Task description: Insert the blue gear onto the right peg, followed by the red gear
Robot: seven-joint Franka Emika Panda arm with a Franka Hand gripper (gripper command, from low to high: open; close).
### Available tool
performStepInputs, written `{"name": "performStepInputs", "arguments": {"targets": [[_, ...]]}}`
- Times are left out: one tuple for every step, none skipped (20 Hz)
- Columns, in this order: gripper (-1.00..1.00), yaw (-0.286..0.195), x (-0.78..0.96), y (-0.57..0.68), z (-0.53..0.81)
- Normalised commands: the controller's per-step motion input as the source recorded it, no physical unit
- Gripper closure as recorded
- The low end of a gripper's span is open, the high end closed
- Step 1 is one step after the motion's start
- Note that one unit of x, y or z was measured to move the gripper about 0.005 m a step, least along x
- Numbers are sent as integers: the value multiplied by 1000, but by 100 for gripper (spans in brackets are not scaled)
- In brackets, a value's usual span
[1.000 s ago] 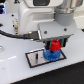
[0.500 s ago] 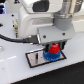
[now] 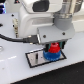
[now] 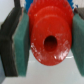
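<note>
In the exterior view my gripper (image 3: 52,48) is shut on the red gear (image 3: 52,50), a red toothed disc held just above the blue gear (image 3: 50,56). The blue gear lies on the black-bordered white base plate (image 3: 34,60), towards the exterior view's right end of it. Whether the two gears touch is unclear. The right peg is hidden by the gears. In the wrist view the red gear (image 4: 49,30) sits between the teal finger pads (image 4: 21,47), and its centre hole faces the camera.
The arm's white body (image 3: 35,22) and a black cable (image 3: 14,38) hang over the white table to the exterior view's left of the plate. The plate's left half holds a dark upright peg.
My gripper has moved down a little with the red gear, closer to the blue gear on the plate.
</note>
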Motion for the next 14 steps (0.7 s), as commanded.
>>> {"name": "performStepInputs", "arguments": {"targets": [[100,0,255,-64,-82],[100,0,277,-188,-248],[100,0,264,-46,-23],[100,0,287,-100,-68],[100,0,294,-95,-60],[100,0,295,-74,-78],[100,0,279,-90,-75],[100,0,253,-111,-151],[100,0,243,-101,-152],[100,0,253,-50,-73],[100,0,268,-29,-70],[100,0,246,-39,-61],[100,0,261,-51,-233],[100,0,254,-40,-158]]}}
